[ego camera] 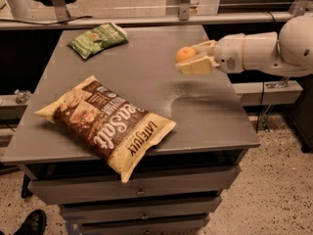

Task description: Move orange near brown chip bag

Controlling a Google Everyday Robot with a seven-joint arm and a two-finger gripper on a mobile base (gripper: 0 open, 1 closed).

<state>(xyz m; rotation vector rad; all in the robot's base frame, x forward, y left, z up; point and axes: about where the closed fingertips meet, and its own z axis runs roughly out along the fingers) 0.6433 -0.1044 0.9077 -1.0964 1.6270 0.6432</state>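
Observation:
The orange [185, 54] is a small round fruit held between the pale fingers of my gripper [191, 59], lifted above the right half of the grey table [146, 72]. The gripper is shut on it, and the white arm reaches in from the right edge. The brown chip bag [105, 123] lies flat at the table's front left, dark brown with pale yellow edges and white "Sea Salt" lettering, its near corner hanging over the front edge. The orange is up and to the right of the bag, well apart from it.
A small green snack bag [98, 38] lies at the table's far left corner. Drawers [137, 190] sit below the tabletop. A metal rail [156, 18] runs behind the table. A dark shoe [32, 223] shows at the bottom left on speckled floor.

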